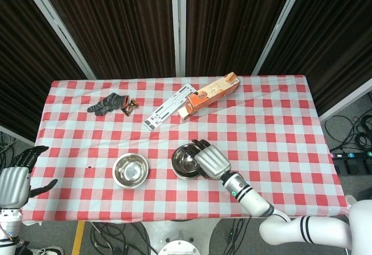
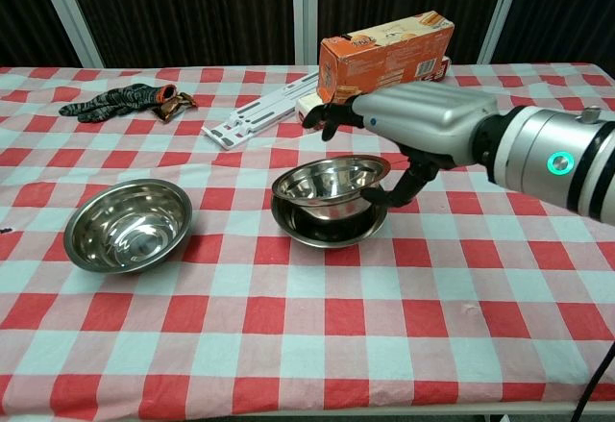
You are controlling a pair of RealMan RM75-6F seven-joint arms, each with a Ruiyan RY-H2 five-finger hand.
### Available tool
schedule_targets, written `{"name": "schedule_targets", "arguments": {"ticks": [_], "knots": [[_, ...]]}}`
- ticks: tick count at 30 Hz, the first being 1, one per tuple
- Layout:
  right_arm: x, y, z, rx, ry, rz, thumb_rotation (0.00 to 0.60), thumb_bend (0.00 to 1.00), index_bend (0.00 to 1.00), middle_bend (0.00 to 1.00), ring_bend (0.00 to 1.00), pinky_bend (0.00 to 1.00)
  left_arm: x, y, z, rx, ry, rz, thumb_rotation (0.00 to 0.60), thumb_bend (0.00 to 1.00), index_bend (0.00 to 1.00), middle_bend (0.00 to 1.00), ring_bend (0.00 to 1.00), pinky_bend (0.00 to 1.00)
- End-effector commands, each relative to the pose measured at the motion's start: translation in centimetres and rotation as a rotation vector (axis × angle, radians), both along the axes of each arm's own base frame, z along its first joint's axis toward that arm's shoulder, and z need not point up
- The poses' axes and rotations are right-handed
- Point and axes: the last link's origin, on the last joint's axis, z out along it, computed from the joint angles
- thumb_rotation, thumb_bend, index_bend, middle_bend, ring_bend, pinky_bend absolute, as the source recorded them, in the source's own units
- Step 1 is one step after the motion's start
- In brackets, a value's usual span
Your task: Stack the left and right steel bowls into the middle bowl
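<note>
Now the right bowl (image 2: 332, 179) sits mouth-up, slightly tilted, in the middle bowl (image 2: 327, 226), the right robot hand (image 2: 423, 129) apparently spread above.

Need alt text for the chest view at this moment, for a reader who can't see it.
The right robot hand hovers with fingers spread over a steel bowl sitting slightly tilted inside the middle bowl on a red-checked table. Another steel bowl sits alone at left; an orange box lies behind.

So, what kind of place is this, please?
Probably a lab or test room, not a home: a table with a checked cloth stands before dark curtains, power cables and a socket strip lie on the floor, and a robot's right hand handles the steel bowls.
</note>
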Motion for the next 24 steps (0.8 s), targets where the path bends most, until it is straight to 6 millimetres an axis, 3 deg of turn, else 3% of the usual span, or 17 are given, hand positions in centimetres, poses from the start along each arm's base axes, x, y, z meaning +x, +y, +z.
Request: {"name": "schedule_targets", "arguments": {"ticks": [1,7,11,14,19,24], "knots": [[-0.5,0.4,2.4,-0.041,-0.01,-0.007,0.6,0.0,0.09,0.17,0.07,0.16,0.0,0.0,-0.4,-0.024,0.009,0.002,0.6,0.11,0.26,0.3,0.22,0.31],[-1.6,1.1,4.9,-0.045,0.005,-0.036,0.6,0.0,0.09,0.17,0.07,0.16,0.7,0.3,-1.0,-0.039,0.025,-0.018,0.6,0.11,0.26,0.3,0.22,0.31],[-1.5,1.8,6.0,-0.062,-0.022,-0.03,0.6,0.0,0.09,0.17,0.06,0.16,0.9,0.1,-1.3,-0.059,0.038,-0.018,0.6,0.11,0.26,0.3,0.22,0.32],[-1.2,2.3,7.9,-0.111,-0.07,-0.022,0.6,0.0,0.09,0.17,0.07,0.16,1.0,-0.2,-2.1,-0.114,0.059,-0.016,0.6,0.11,0.26,0.3,0.22,0.33],[-0.8,3.0,11.6,-0.197,-0.153,-0.029,0.6,0.0,0.09,0.17,0.07,0.16,2.0,-0.3,-4.2,-0.226,0.102,-0.057,0.6,0.11,0.26,0.3,0.22,0.33],[-1.2,2.9,14.9,-0.282,-0.194,-0.046,0.6,0.0,0.09,0.17,0.07,0.16,4.8,0.2,-7.0,-0.348,0.163,-0.178,0.6,0.12,0.26,0.3,0.22,0.33]]}}
